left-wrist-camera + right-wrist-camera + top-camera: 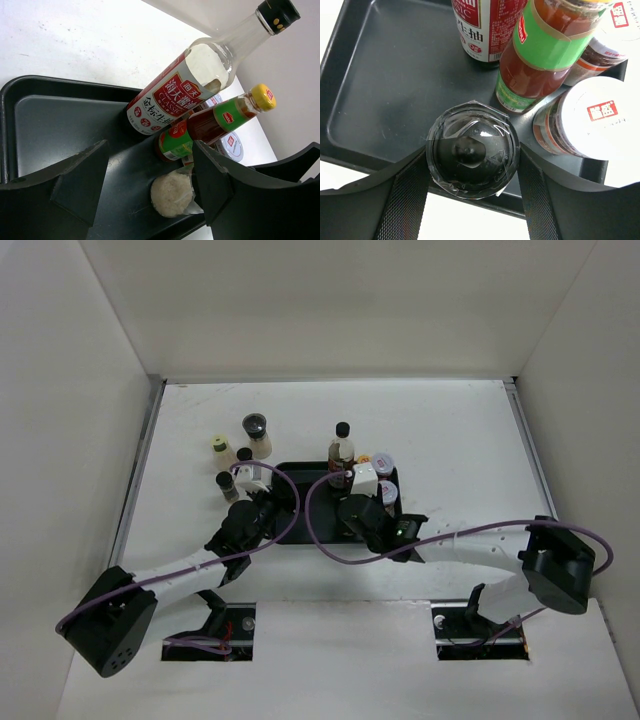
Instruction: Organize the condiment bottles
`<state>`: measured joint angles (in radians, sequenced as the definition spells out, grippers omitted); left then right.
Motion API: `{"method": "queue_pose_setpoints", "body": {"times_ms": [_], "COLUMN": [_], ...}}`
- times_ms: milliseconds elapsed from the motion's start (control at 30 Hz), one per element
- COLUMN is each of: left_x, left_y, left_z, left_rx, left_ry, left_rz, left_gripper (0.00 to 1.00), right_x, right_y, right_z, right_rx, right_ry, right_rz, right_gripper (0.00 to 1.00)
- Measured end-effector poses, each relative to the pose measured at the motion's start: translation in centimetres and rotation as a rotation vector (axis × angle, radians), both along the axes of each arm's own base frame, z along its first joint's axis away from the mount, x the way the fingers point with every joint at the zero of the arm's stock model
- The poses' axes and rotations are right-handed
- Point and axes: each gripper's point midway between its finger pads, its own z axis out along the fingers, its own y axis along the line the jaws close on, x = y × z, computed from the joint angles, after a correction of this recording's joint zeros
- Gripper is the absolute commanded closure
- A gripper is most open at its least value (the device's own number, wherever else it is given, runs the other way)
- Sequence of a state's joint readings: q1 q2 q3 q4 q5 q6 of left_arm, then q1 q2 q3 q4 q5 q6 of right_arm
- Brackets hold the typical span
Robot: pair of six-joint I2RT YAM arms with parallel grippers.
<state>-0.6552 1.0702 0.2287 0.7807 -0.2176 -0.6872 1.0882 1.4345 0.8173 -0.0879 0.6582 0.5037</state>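
My right gripper [472, 159] is shut on a short jar with a dark lid [470, 142], over the near edge of the black tray [380, 85]. In the top view it is at mid-tray [342, 487]. Just beyond stand the tall clear black-capped bottle [342, 445], the red yellow-capped sauce bottle [545, 55] and two white-lidded jars [592, 117]. My left gripper [150, 150] is open and empty over the tray's left part [268, 492]. It faces the tall bottle [195, 80], the red bottle [220, 120] and the held jar's white contents [171, 194].
Several small jars stand on the white table left of the tray: a yellow-lidded one [221, 448], a dark-lidded one [257, 428] and a small dark-capped one [225, 483]. White walls enclose the table on three sides.
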Motion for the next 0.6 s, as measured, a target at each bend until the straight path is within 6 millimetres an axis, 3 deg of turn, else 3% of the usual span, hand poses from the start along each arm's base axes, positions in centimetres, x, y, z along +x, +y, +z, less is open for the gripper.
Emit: {"method": "queue_pose_setpoints", "body": {"times_ms": [67, 133, 267, 367, 433, 533, 600], "left_x": [0.0, 0.0, 0.1, 0.1, 0.0, 0.4, 0.8], "left_y": [0.0, 0.0, 0.1, 0.4, 0.6, 0.8, 0.8], "left_z": [0.0, -0.1, -0.2, 0.1, 0.5, 1.6, 2.6], "left_rx": [0.0, 0.003, 0.013, 0.025, 0.027, 0.036, 0.046], "left_ry": [0.001, 0.002, 0.0, -0.008, -0.016, -0.027, -0.031], "left_rz": [0.0, 0.0, 0.002, 0.009, 0.013, 0.023, 0.034], "left_gripper": [0.34, 0.34, 0.34, 0.39, 0.5, 0.71, 0.76], "right_x": [0.0, 0.1, 0.1, 0.0, -0.1, -0.3, 0.1], "right_y": [0.1, 0.2, 0.3, 0.2, 0.1, -0.4, -1.3], "right_z": [0.0, 0.1, 1.1, 4.1, 6.9, 11.3, 13.8], "right_rx": [0.009, 0.016, 0.043, 0.1, 0.16, 0.26, 0.318], "right_ry": [0.0, -0.002, -0.018, -0.063, -0.105, -0.177, -0.225], "right_rz": [-0.003, -0.005, -0.002, 0.015, 0.037, 0.067, 0.062], "right_gripper": [0.25, 0.15, 0.1, 0.09, 0.2, 0.59, 0.77]}}
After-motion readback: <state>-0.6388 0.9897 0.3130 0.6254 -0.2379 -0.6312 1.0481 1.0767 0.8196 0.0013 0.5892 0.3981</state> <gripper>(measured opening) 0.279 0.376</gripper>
